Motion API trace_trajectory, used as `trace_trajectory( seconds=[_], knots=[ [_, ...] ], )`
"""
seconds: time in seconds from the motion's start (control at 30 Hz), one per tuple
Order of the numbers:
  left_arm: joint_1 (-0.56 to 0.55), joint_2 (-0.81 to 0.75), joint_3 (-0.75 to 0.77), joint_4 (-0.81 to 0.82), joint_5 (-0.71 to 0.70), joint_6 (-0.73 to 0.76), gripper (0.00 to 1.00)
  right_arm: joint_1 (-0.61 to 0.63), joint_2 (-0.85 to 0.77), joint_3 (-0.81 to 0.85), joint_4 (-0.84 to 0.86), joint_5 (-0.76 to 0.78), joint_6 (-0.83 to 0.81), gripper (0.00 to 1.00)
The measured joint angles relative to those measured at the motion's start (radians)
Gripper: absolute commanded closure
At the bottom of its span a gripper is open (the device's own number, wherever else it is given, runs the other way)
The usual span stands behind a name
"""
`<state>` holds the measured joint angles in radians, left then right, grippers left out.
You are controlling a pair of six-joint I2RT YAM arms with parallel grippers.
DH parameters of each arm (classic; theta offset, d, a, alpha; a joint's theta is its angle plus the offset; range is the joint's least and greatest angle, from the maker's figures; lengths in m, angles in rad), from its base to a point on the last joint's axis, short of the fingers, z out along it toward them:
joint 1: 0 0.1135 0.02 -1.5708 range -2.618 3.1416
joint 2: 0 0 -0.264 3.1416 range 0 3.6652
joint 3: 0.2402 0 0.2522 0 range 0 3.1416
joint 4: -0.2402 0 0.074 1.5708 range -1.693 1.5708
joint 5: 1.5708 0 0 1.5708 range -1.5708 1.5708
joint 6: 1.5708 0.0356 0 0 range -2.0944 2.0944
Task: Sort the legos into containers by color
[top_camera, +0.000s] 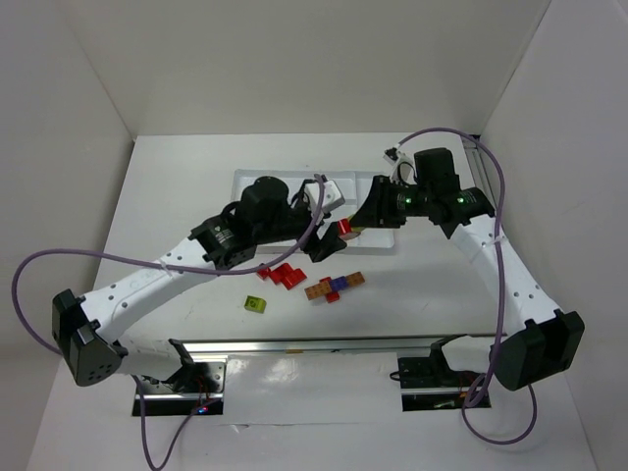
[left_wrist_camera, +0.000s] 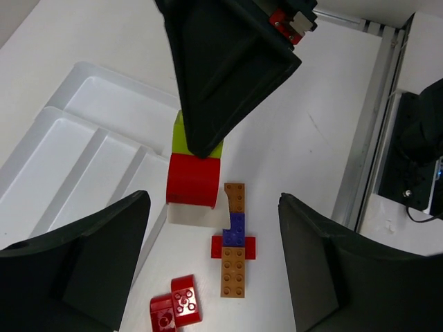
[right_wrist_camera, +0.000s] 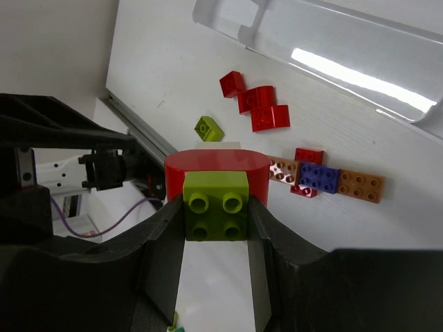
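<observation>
Right wrist view has the right claw (right_wrist_camera: pixel 216 232) pinching a lime green brick (right_wrist_camera: pixel 216 214) by its two flat sides, with a red brick (right_wrist_camera: pixel 216 166) plugged on beyond the fingertips. The pair hangs above the table (right_wrist_camera: pixel 387 228), just off the near edge of the white tray (right_wrist_camera: pixel 360 41). Left wrist view shows the left claw (left_wrist_camera: pixel 211 266) spread wide and empty, its fingers either side of the red brick but apart from it. These look like hard, light, stiff plastic pieces with smooth, slippery walls, and the stud joint probably grips tightly, so a straight tug may slip. The red brick looks rounded on one side; the best hold is likely across its flat opposite walls, close to the seam, peeling it off with a tilt. Other bricks (left_wrist_camera: pixel 234 242) lie loose on the table below.
</observation>
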<state>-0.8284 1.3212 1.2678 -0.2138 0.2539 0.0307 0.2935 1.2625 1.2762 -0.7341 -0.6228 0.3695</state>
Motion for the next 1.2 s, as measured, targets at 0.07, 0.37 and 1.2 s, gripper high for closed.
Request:
trace_trajectory(
  seconds=[0.07,0.37,1.2],
  knots=[
    [-0.033,0.013,0.0,0.01,-0.049,0.018,0.15,0.0,0.001,0.0,0.001,-0.011,0.003,0.81],
    [-0.093,0.083,0.0,0.04,-0.202,0.069,0.25,0.0,0.003,0.0,0.004,-0.048,0.007,0.81],
    [-0.058,0.09,-0.001,0.086,-0.29,0.067,1.0,-0.06,0.054,0.092,-0.006,-0.068,0.003,0.81]
  ],
)
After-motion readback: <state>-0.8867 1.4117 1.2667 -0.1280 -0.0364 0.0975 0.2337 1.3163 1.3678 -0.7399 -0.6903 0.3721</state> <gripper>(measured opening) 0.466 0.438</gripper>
